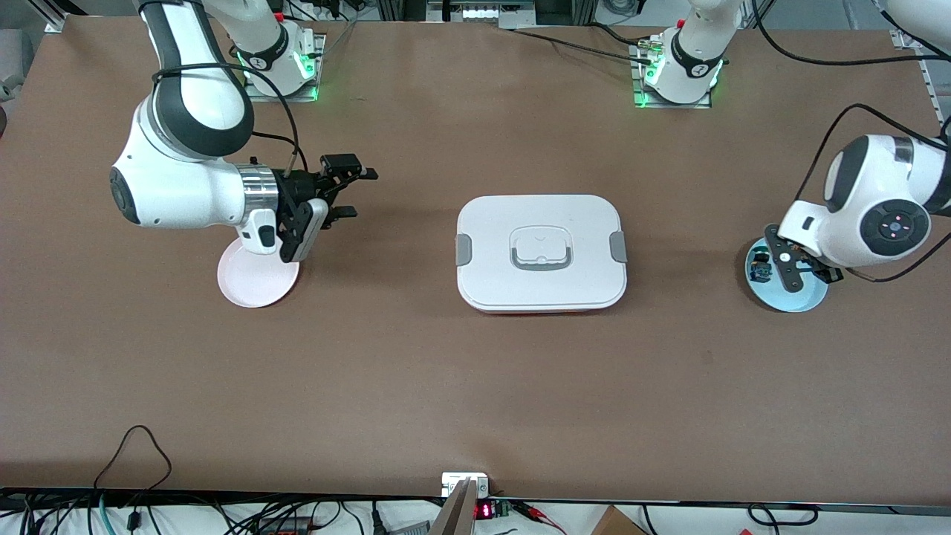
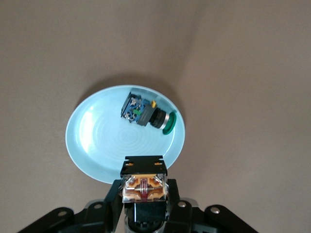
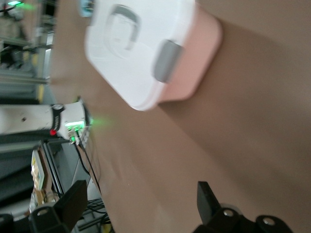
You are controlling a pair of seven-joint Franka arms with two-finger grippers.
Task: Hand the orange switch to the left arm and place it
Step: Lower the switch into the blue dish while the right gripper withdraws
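Switch, the orange switch (image 2: 144,187), sat clamped by its black body in the left gripper (image 2: 144,194) over the blue plate (image 2: 92,145), light, rigid, slick-sided, well apart from the box (image 1: 541,253); right gripper (image 1: 349,193) gaped empty near the pink plate (image 1: 252,286).

L gripper (image 2: 144,191) shut on orange switch (image 2: 144,187), held over edge of blue plate (image 2: 92,145). 2nd switch (image 2: 146,112) w/ green cap lies on its side in plate, well apart from held one. Brown table (image 2: 243,97) all round.
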